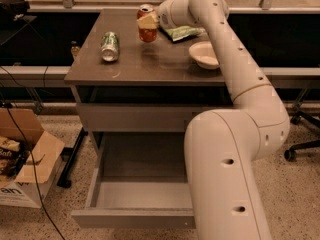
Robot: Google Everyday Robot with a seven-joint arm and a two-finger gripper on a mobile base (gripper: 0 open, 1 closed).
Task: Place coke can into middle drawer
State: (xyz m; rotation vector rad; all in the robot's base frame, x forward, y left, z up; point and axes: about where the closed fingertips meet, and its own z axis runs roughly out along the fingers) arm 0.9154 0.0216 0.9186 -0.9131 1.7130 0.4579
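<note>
The coke can (147, 33), red with a silver top, is at the back middle of the tabletop (145, 64) and seems lifted slightly off it. My gripper (148, 20) reaches in from the right and is shut on the can's upper half, its yellowish fingers (148, 21) across the front. The middle drawer (135, 218) is pulled out below the table, low at the front, and its grey floor is bare. My arm's large lower segment (225, 174) hides the drawer's right part.
A green-and-silver can (110, 45) lies on its side at the table's left. A white bowl (205, 54) and a green bag (182, 32) sit right of the coke can. A shut drawer front (130, 116) is above the open one. A cardboard box (22, 169) stands on the floor at left.
</note>
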